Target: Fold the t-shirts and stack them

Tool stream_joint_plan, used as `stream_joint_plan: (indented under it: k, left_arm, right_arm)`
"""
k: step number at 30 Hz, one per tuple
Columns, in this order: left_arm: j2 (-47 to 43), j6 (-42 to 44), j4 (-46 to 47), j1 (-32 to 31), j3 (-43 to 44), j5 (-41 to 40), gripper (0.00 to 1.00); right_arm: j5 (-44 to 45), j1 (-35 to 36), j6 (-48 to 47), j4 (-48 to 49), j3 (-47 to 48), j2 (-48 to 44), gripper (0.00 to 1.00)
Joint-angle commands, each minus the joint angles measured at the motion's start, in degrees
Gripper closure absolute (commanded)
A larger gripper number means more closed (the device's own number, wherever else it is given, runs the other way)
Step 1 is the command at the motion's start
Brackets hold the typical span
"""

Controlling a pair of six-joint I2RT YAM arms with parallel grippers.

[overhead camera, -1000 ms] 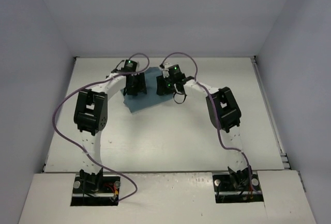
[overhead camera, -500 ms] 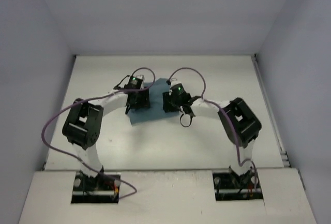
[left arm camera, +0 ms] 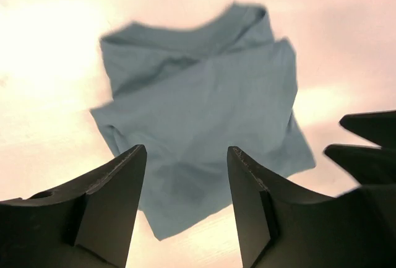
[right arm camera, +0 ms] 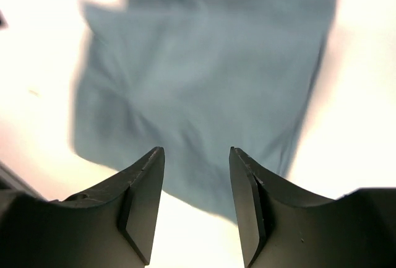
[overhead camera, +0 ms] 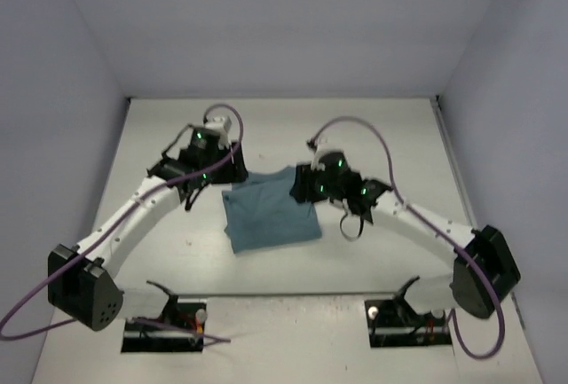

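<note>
Left fingers [left arm camera: 117, 200] spread, nothing between them; the left wrist view looks straight through the gap onto cloth. Right fingers [right arm camera: 139, 200] likewise apart and empty, cloth visible below.

Both sets hang above the t-shirt [overhead camera: 269, 218] without touching it: left at its 11 o'clock corner, right at its 1 o'clock corner. Probable reason: the far edge is where the two corners can be pinched together for a fold.

T-shirt lies near the centre of the counter [overhead camera: 382, 136] as a rough teal square, already doubled over, with creases across the face and the collar [left arm camera: 204, 26] showing along one edge. Edges are uneven.

Judgement: the fold is partly done. No stack partner is visible.
</note>
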Motion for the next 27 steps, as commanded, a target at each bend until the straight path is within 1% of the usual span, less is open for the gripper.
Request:
stream_joint_plan:
  k: [1, 4, 6, 7, 9, 10, 12, 14, 15, 18, 23, 27]
  left_arm:
    - [0.35, 2.16, -1.39, 3.16, 0.63, 3.45, 0.51]
    - [2.47, 1.70, 2.29, 3.63, -1.79, 7.51, 0.58]
    - [3.78, 1.54, 3.74, 3.93, -3.04, 9.34, 0.70]
    - [4.11, 1.59, 4.34, 4.10, -3.56, 9.44, 0.75]
    - [5.24, 1.56, 7.06, 4.89, -4.81, 11.01, 0.81]
    - [5.93, 1.62, 8.46, 5.46, -5.32, 12.08, 0.81]
    - [8.60, 1.63, 10.00, 6.53, -5.49, 13.84, 0.84]
    - [10.43, 1.63, 11.05, 7.40, -5.66, 14.71, 0.85]
    - [11.82, 1.70, 12.44, 8.02, -5.66, 15.27, 0.85]
    - [15.34, 1.80, 15.61, 9.17, -5.05, 16.29, 0.86]
    - [25.10, 1.77, 20.43, 10.29, -1.03, 19.35, 0.85]
    - [29.69, 1.22, 23.89, 11.40, -0.39, 19.82, 0.86]
  right_arm:
    - [-16.78, -8.22, -5.77, 1.27, 9.22, 3.95, 0.57]
    - [-26.61, -9.11, -7.50, 1.39, 13.44, 11.24, 0.60]
    - [-30.69, -9.27, -8.49, 1.83, 15.00, 14.89, 0.65]
    - [-32.97, -9.31, -8.77, 2.16, 15.67, 16.71, 0.66]
    - [-36.51, -9.55, -8.95, 3.80, 16.12, 20.34, 0.71]
    - [-38.84, -9.99, -8.95, 5.19, 15.81, 21.99, 0.72]
    - [-41.42, -11.05, -8.69, 7.03, 15.22, 24.66, 0.78]
    - [-43.69, -12.26, -8.60, 8.94, 14.27, 27.69, 0.80]
    - [-45.49, -14.13, -7.49, 13.36, 12.95, 28.94, 0.81]
    - [-49.95, -17.52, -4.74, 20.42, 10.04, 31.99, 0.82]
    - [-54.04, -21.03, -6.03, 22.05, 11.31, 39.96, 0.81]
    - [-54.58, -22.52, -6.41, 24.16, 10.86, 43.82, 0.81]
